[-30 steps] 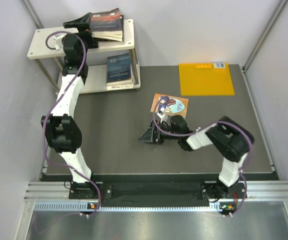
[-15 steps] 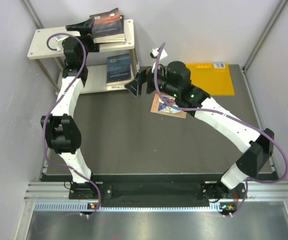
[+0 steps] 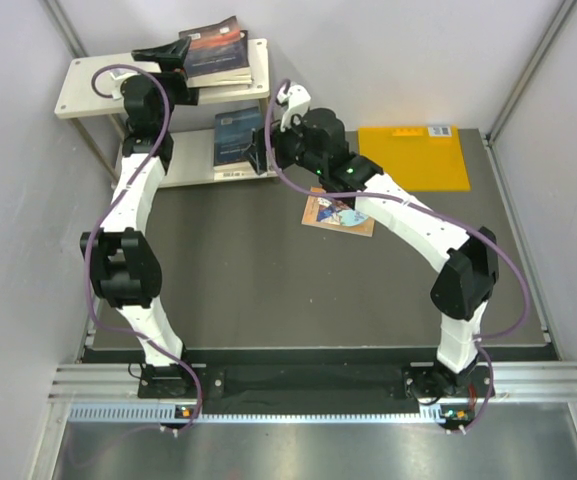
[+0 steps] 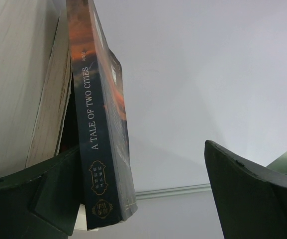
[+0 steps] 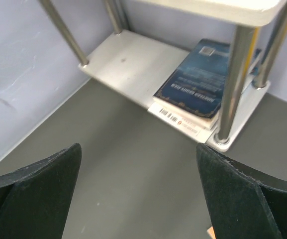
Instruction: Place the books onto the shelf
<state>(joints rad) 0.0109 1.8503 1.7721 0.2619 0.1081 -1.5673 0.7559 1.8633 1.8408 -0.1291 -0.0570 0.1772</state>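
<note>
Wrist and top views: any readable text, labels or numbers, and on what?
"A TALE OF TWO CITIES": spine of the dark book, left wrist view.
Gold emblems low on that spine: too small to read.
Blue book cover, gold lettering: blurred.
Barcode on the white book beneath it: digits too small.
Orange sheet label: too small.

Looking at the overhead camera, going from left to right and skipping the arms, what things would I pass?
cream-white two-tier shelf → dark paperback with reddish glow → orange-brown paperback with blue picture → flat orange-yellow sheet
</note>
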